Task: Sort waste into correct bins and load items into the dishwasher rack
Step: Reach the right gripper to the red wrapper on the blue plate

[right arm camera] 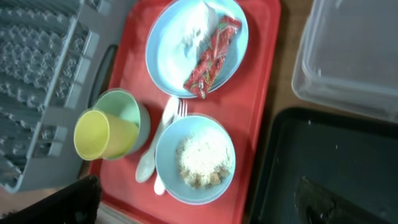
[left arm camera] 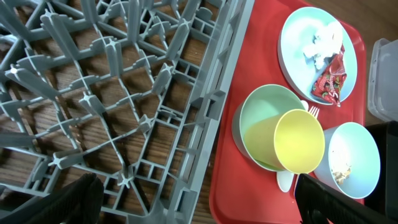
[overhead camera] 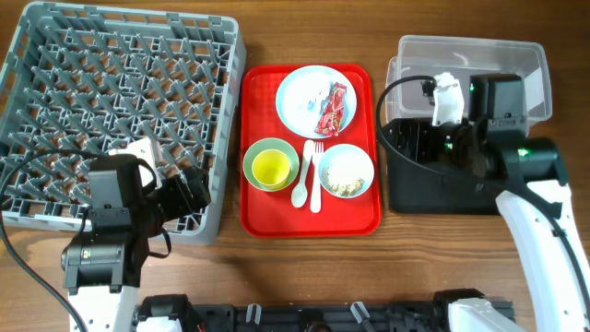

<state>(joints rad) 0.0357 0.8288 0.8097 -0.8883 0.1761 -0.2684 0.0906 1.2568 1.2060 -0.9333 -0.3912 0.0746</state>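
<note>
overhead: crinkled red wrapper [overhead camera: 334, 109] on round plate [overhead camera: 293, 92] (pale); pegged grey rack [overhead camera: 120, 83]; left hand [left arm camera: 199, 205], right hand [right arm camera: 199, 202] wide.

rack [overhead camera: 92, 83] on the left | flat tray [overhead camera: 277, 217] just right of it | plate [overhead camera: 300, 92] at its back, wrapper [overhead camera: 334, 109] on plate | cup [overhead camera: 270, 168] in left bowl [overhead camera: 251, 155] | crumbs [overhead camera: 343, 175] in right bowl [overhead camera: 363, 160] | spoon [overhead camera: 301, 183] and fork [overhead camera: 315, 180] between bowls | tub [overhead camera: 516, 55] far right, shallow bin [overhead camera: 410, 189] in front of it

No legible text, number or sign is found in any view. Pale markings are seen on the crinkled red snack wrapper [right arm camera: 211, 59] lying on the pale round plate [right arm camera: 163, 65], but nothing can be read.
</note>
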